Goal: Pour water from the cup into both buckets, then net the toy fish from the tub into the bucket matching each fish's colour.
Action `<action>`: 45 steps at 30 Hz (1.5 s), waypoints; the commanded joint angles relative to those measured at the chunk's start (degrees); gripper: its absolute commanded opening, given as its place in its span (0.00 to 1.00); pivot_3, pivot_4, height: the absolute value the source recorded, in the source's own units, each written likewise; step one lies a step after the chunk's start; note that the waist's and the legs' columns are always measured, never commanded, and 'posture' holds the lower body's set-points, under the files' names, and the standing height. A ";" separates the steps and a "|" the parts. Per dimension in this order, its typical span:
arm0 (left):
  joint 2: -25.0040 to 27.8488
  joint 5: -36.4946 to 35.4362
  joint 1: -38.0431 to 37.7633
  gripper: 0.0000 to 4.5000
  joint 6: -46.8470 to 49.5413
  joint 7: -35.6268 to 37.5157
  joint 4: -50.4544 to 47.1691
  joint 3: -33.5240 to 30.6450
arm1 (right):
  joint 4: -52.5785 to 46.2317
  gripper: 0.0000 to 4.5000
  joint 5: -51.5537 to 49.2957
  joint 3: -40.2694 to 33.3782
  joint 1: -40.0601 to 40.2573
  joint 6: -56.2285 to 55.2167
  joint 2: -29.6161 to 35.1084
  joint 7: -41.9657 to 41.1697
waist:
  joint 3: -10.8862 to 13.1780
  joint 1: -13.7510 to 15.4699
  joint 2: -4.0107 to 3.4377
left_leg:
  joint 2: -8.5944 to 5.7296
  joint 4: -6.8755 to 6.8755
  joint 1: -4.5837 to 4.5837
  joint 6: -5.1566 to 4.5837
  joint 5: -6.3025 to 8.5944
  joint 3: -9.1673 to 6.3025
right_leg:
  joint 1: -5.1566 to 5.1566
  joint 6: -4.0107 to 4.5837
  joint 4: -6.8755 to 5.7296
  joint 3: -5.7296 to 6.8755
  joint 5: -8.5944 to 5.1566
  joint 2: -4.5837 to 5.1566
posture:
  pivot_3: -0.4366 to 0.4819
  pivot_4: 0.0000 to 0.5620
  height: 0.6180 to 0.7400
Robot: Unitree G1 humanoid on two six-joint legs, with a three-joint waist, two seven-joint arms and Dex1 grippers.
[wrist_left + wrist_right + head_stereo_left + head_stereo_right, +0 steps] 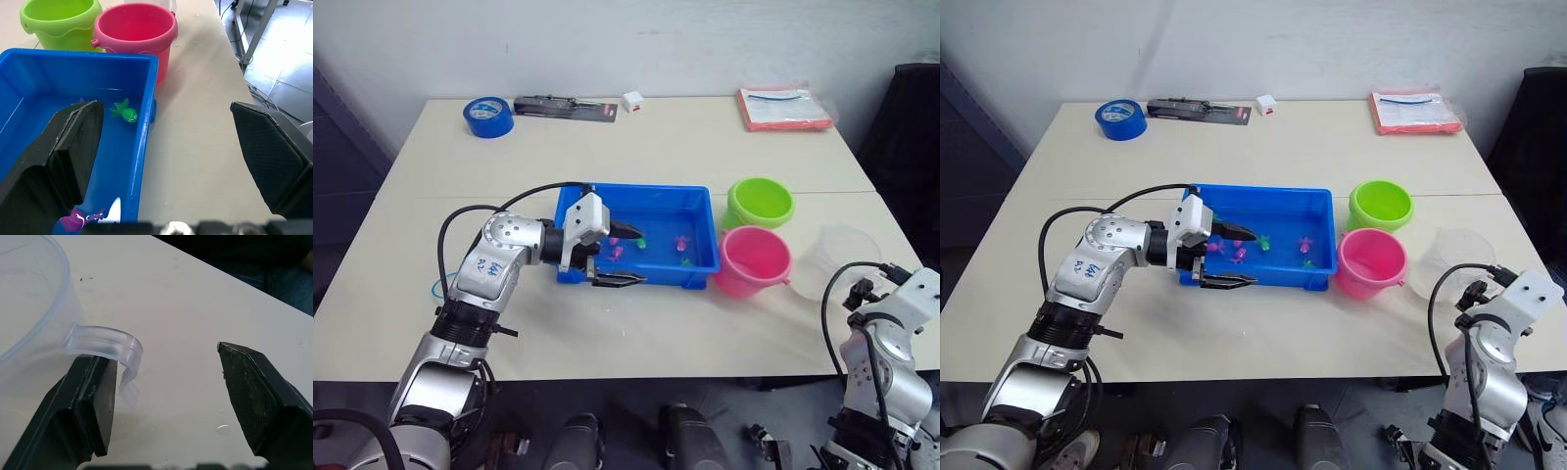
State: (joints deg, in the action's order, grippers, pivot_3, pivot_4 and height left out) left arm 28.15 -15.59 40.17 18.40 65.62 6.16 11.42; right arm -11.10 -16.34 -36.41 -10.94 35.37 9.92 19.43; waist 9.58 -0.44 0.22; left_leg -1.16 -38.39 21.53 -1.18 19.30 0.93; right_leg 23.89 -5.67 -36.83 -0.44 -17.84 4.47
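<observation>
With my right claw (166, 396) spread wide beside the cup (839, 259) on the counter (705, 147) near the pink bucket (753, 260), I judge its thin, slippery plastic best gripped by the stiff handle (107, 345).

My left hand (161, 147) hides part of a purple fish (73, 221), cut off at the frame edge. The cup (29, 318) runs off frame.

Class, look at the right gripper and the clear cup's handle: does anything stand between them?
Nothing visible does. The right gripper is open, with the cup handle just above one finger, over bare table.
</observation>
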 commanded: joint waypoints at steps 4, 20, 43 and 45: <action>-0.16 -0.23 0.98 1.00 0.35 -0.53 -2.65 -0.48 | 2.76 0.95 1.89 0.87 -1.73 -4.70 1.47 -0.38 | 0.00 -0.27 -0.01 | 0.01 0.00 0.00 0.00 0.00 0.02 | 0.00 0.00 0.00 -0.01 0.00 0.00 | 0.48 0.27 0.98; -1.17 -1.35 2.23 1.00 1.29 -1.23 -1.10 -1.85 | -1.34 0.15 0.16 1.73 0.07 -5.71 2.31 -3.06 | 0.00 -1.02 0.00 | -0.02 -0.04 -0.01 0.01 0.00 -0.33 | -0.17 0.00 0.00 -0.05 0.00 0.05 | 0.48 0.27 0.98; 1.09 -2.26 5.09 1.00 -0.81 5.35 5.97 -4.10 | -10.68 0.15 8.33 14.18 1.38 -5.95 35.26 -31.13 | 0.07 -0.93 -0.12 | -0.02 -0.05 0.05 -0.01 0.01 -0.11 | -0.17 -0.18 0.30 -0.01 -0.11 0.03 | 0.48 0.27 0.98; 1.12 -2.07 4.93 1.00 -0.99 5.20 6.05 -4.23 | -10.80 0.15 10.67 15.80 1.51 -7.54 36.95 -32.22 | 0.07 -0.91 -0.12 | 0.00 -0.06 0.05 -0.01 0.01 -0.13 | -0.17 -0.18 0.30 -0.01 -0.11 0.04 | 0.48 0.27 0.98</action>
State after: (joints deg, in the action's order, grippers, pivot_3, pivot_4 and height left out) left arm 28.77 -17.64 44.64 18.37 70.73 12.33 7.82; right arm -19.19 -8.06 -20.28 -8.88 30.48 45.09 -11.99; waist 9.65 -1.36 0.11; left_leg -1.16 -38.45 21.58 -1.20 19.31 0.81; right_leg 23.71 -5.85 -36.52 -0.45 -17.95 4.51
